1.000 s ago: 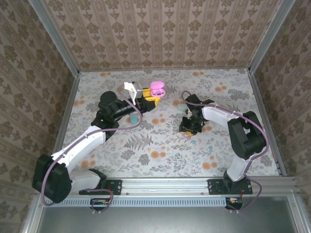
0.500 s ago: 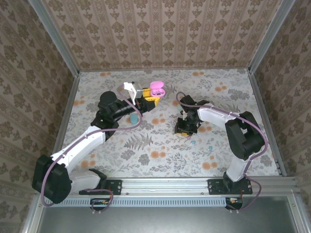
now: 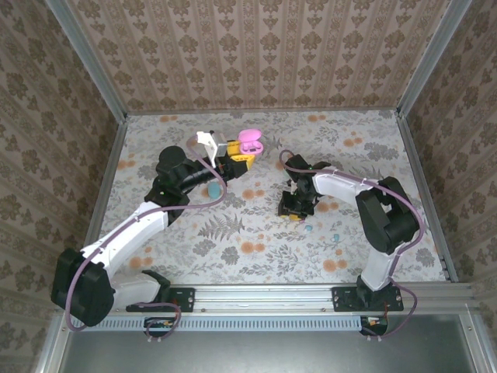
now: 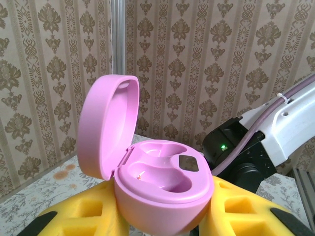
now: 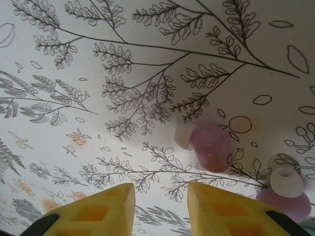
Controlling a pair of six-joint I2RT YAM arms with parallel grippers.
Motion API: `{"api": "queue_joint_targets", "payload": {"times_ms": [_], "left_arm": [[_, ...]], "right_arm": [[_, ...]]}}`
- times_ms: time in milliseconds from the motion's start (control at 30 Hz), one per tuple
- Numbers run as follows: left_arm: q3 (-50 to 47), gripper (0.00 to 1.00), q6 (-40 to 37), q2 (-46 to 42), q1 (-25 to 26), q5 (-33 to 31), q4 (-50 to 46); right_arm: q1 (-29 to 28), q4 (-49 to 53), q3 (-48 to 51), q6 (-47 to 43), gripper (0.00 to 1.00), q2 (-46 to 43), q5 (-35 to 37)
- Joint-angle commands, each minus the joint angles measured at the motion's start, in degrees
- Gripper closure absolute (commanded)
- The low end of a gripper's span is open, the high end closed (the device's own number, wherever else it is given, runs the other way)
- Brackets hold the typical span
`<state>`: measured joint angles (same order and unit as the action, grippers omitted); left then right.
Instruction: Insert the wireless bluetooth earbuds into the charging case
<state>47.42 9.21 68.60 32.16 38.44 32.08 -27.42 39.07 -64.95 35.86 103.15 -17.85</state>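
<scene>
Pink case [image 4: 162, 189], lid up, wells empty, clamped in left gripper [image 4: 162, 214]; right gripper [image 5: 160, 201] narrowly parted, bare, just above two pink earbuds [image 5: 211, 147] on bench [image 5: 74, 54].

Pink egg-shaped plastic charging case [image 4: 165, 189]: smooth, satin sheen. Yellow finger pads [image 4: 236, 201]: matt, smooth, with cut-outs. Pink plastic earbud [image 5: 211, 147]: glossy, with a frosted translucent tip. Floral-printed table covering [image 5: 98, 73]: smooth, matt.

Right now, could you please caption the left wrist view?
Left claw grips the pink charging case, lid open, wells empty; right arm behind.
</scene>
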Motion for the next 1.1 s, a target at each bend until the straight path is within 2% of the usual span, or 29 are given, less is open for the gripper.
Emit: {"api": "queue_joint_targets", "payload": {"times_ms": [0, 1067], "left_arm": [[0.22, 0.72, -1.12, -1.26, -0.48, -0.20, 0.09], [-0.04, 0.72, -1.48, -1.80, -0.96, -0.46, -1.10]], "right_arm": [[-0.27, 1.64, -1.35, 0.47, 0.64, 1.04, 2.00], [0.02, 5.10, -9.67, -1.84, 0.62, 6.85, 9.98]]}}
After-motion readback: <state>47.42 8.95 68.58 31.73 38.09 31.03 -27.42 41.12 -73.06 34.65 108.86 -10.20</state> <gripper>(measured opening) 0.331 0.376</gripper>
